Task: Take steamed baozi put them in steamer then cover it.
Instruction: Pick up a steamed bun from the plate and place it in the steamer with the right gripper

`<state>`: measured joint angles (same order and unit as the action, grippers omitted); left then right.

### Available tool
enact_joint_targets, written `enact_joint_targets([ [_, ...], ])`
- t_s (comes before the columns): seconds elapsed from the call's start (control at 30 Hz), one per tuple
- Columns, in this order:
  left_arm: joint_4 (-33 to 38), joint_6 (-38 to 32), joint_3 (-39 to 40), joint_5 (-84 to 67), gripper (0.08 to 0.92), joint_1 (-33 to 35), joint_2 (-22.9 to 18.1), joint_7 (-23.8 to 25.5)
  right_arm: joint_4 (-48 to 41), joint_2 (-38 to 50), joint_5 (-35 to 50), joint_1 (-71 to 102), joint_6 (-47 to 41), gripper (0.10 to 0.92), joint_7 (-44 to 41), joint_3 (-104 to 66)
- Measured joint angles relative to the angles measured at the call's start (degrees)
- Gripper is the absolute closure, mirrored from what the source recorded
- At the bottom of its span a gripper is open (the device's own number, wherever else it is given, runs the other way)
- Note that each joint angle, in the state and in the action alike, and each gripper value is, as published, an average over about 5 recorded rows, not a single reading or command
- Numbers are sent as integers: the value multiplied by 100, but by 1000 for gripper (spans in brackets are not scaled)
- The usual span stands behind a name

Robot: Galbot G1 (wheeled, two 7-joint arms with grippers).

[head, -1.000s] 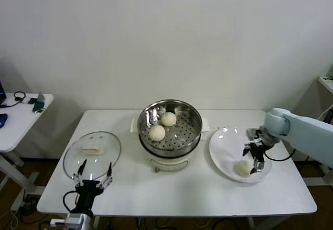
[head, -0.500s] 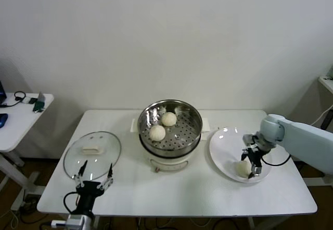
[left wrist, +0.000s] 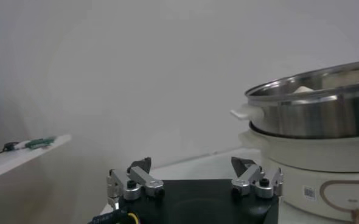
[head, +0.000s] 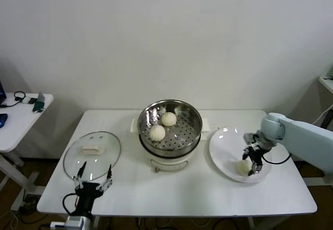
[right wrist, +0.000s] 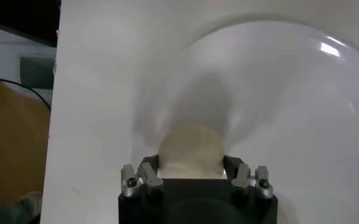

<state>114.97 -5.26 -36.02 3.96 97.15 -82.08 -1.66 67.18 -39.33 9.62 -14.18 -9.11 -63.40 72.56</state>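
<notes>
1. Two small round cream-white steamed baozi (head: 162,126) already lie inside the round shiny stainless-steel steamer basket (head: 193,131) on its white electric pot base, at the centre of the head view on the white table (head: 171,193).
2. Only one more cream-white bun (head: 243,167) shows on the flat white plate (head: 221,152) at the right of that frame; a fourth bun is hidden there behind the right gripper.
3. The right gripper (head: 251,163) is down on the plate at the bun that shows. In the right wrist view the bun (right wrist: 190,149) sits between the two fingers (right wrist: 144,175), which stand wide on either side of it; whether they press it yet I cannot tell, so I judge the grasp is just being formed.
4. The round clear glass cover with its cream-white oblong handle (head: 92,150) lies flat on the table at the lower left of the head view, well apart from the steamer.
5. The left gripper (head: 92,182) waits at the bottom left, just in front of the cover, its pincer spread wide and empty, as the left wrist view confirms (left wrist: 195,179).
6. Judged from this, the task is roughly half done: the plate's two buns must go into the basket, then the cover must be lifted and set on top.
</notes>
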Motion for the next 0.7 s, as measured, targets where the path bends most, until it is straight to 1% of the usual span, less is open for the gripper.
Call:
enact_joint_targets([
  [0.27,10,-7,1,-19,177,43,0,-3,188,-302,17,-1237,669,338,-121,763],
  [0.5,24,-7,28,-39,177,67,1,-11,272,-876,-53,-2533,1570,333,-182,1399],
  [0.7,18,0,46,-57,177,82,-5,-18,416,-1461,-210,-3177,2303,330,-196,1493],
])
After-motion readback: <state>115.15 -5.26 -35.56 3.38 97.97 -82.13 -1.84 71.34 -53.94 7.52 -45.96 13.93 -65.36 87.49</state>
